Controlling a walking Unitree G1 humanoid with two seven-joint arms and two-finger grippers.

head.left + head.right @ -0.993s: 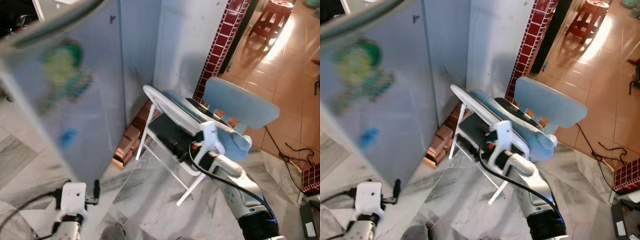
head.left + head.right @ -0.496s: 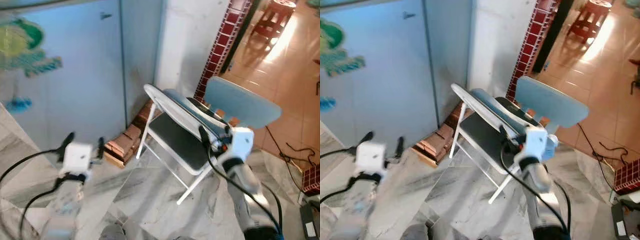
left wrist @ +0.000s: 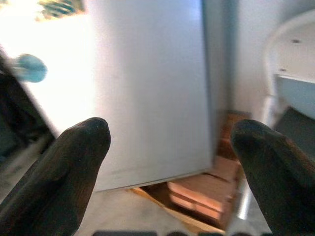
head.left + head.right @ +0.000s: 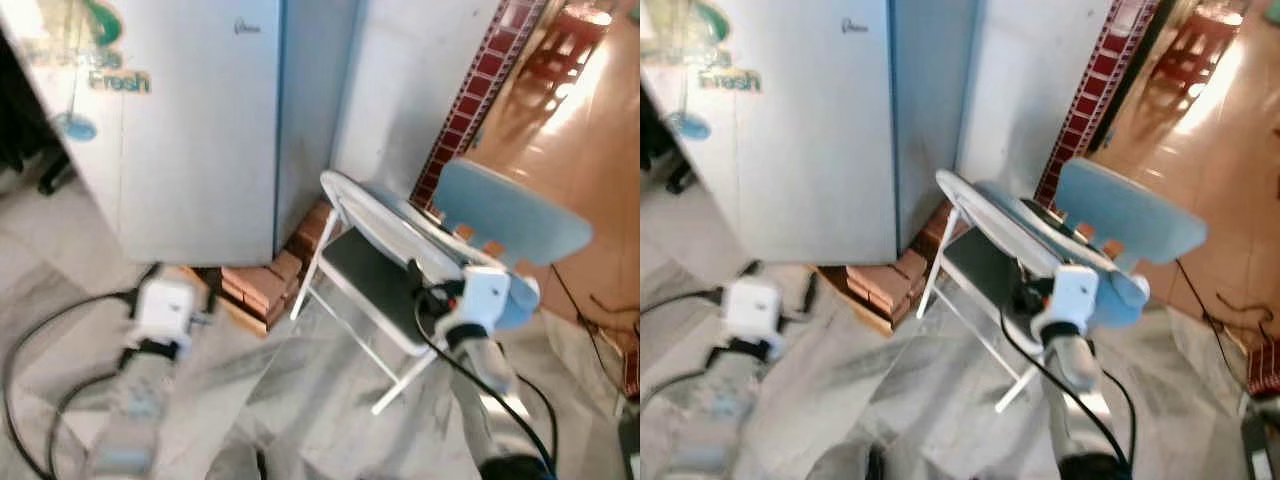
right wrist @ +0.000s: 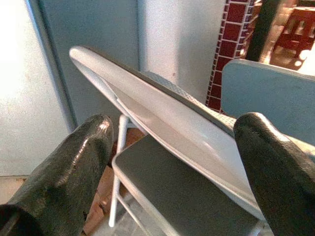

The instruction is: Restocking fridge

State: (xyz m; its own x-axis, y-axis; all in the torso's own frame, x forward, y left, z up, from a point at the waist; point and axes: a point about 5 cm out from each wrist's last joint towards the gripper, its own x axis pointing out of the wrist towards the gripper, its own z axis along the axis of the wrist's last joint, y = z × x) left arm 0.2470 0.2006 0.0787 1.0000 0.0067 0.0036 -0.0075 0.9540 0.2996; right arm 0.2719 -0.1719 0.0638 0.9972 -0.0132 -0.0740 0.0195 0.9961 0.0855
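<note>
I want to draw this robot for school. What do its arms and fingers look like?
Both arms are silvery grey tubes. Each wrist carries a boxy white block, and black cables loop from it along the arm. The left gripper and the right gripper each have two thick, rounded black fingers with blunt tips. On the right wrist there is a small red-orange spot beside the white block.

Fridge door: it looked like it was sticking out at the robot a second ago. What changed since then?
The fridge door swung away from the robot and now sits shut against the fridge. The left hand came up in front of it, open and empty. The whole view shifted too, so the camera moved. The right hand stayed open by the white folding chair, which kept its place beside the bricks.
</note>
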